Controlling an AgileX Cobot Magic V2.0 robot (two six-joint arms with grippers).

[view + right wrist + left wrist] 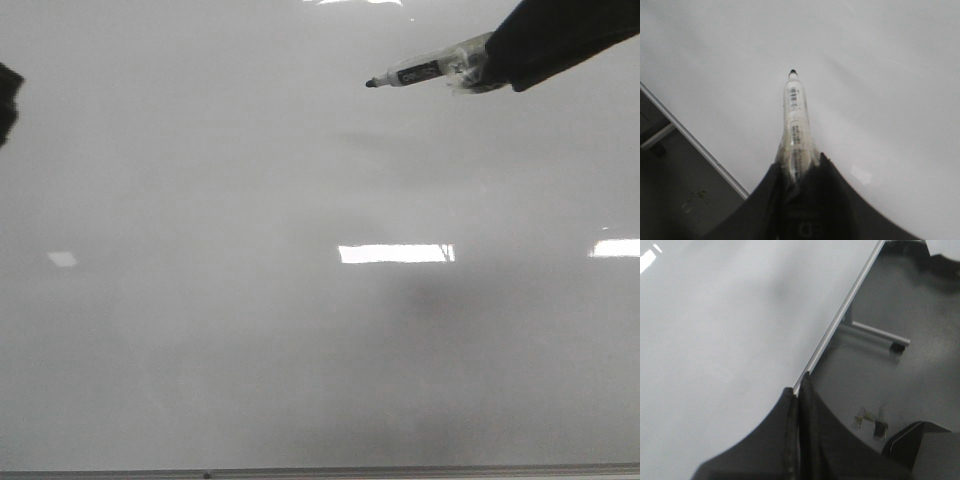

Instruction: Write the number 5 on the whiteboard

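Whiteboard (250, 350): filled the front view, no marks visible.
Right end effector (478, 70): at 1 o'clock, clamped on a marker (425, 71), tip toward 9 o'clock.
Left end effector (797, 405): fingers pressed together, at the board's edge.

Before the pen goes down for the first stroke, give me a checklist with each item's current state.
1. Marker held: ok. The right gripper is shut on its barrel.
2. Cap off: ok. The dark tip is bare in the front and right wrist views.
3. Whiteboard blank where the digit goes: ok. Only light reflections show, and no number 5 is drawn yet.
4. Tip touching the board: cannot tell. Its shadow lies apart from it in the front view, so it is probably raised.
5. Left gripper out of the writing area: ok. It sits shut at the board's edge.
6. Ink flow: cannot tell.
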